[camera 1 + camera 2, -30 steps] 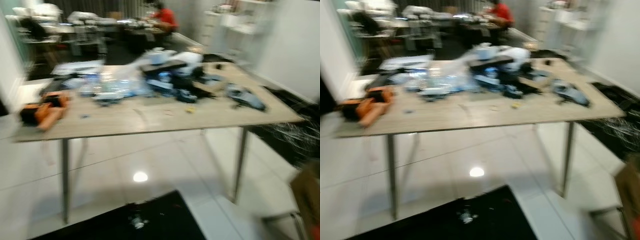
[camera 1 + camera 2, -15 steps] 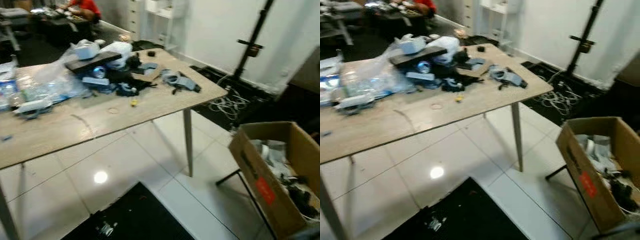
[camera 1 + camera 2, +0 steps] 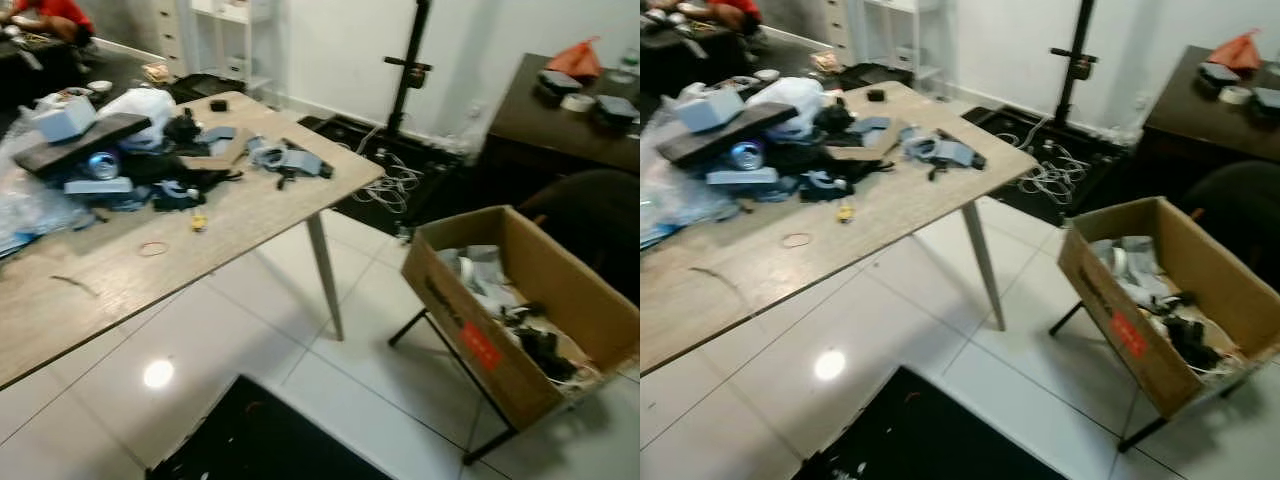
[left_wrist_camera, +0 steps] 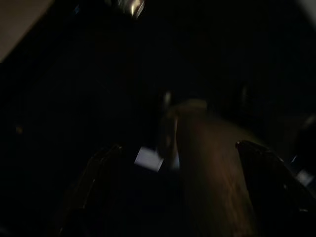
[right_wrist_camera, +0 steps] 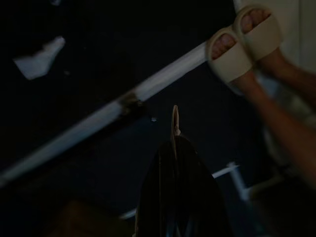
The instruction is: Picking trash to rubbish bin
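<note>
A brown cardboard box (image 3: 478, 338) with a red label stands on a black folding stand at the right, holding pale wrappers and dark scraps. In the right wrist view my right gripper (image 5: 175, 136) is shut, and a thin pale flat scrap (image 5: 174, 117) sticks out between its fingertips above a dark floor. The left wrist view is very dark; my left gripper (image 4: 177, 168) shows two black fingers (image 4: 98, 182) set wide apart, with a dim brown shape between them.
A wooden table (image 3: 90, 290) on the left carries a pile of bags, boxes and cables (image 3: 150, 165). Behind stand a black tripod pole (image 3: 405, 70), tangled white cables (image 3: 392, 180) and a dark desk (image 3: 565, 120). A black mat (image 3: 260, 440) lies ahead. A person's sandalled foot (image 5: 244, 42) is near my right gripper.
The camera has swung to the right: the table has slid to the left of the picture, and the cardboard box has come into view and moved towards the middle.
</note>
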Controlling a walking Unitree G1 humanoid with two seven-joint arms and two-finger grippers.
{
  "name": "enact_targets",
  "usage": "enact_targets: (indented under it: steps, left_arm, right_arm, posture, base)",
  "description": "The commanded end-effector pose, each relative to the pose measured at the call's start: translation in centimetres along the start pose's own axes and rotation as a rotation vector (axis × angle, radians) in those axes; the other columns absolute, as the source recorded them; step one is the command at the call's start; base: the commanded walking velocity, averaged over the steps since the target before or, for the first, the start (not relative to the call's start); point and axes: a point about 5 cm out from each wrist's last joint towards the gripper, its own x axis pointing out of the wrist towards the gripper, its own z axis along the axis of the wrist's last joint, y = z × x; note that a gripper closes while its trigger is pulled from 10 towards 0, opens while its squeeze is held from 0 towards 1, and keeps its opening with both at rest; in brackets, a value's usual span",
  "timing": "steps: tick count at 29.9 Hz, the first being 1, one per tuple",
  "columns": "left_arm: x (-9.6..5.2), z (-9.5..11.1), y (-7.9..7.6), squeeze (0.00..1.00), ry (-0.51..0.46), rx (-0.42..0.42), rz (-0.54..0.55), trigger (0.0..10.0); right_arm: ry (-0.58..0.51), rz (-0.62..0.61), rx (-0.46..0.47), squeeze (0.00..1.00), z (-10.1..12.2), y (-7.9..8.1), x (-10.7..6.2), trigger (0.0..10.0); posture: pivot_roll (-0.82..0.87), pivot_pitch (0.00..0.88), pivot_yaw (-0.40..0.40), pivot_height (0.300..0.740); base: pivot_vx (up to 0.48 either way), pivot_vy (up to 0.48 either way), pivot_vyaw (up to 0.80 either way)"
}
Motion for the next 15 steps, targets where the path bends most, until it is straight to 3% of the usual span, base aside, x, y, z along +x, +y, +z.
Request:
enact_targets:
  steps: [1,15]
  left_arm:
    - [-0.22,-1.06,0.23,0.00,0.038,-0.004,0.006,10.0]
    - [-0.31,-1.58,0.26,0.00,0.061,-0.007,0.004,10.0]
  right_arm:
    - [0.041,0.024,-0.008,0.00,-1.23,0.69,0.06,10.0]
    - [0.046,0.012,-0.001,0.00,-1.35,0.53,0.05,10.0]
  posture:
    - [-0.06,0.173,0.011,0.740]
    - [-0.06,0.175,0.011,0.740]
  base:
    - [0.000,0.000,-0.76]
    - [0.000,0.000,-0.76]
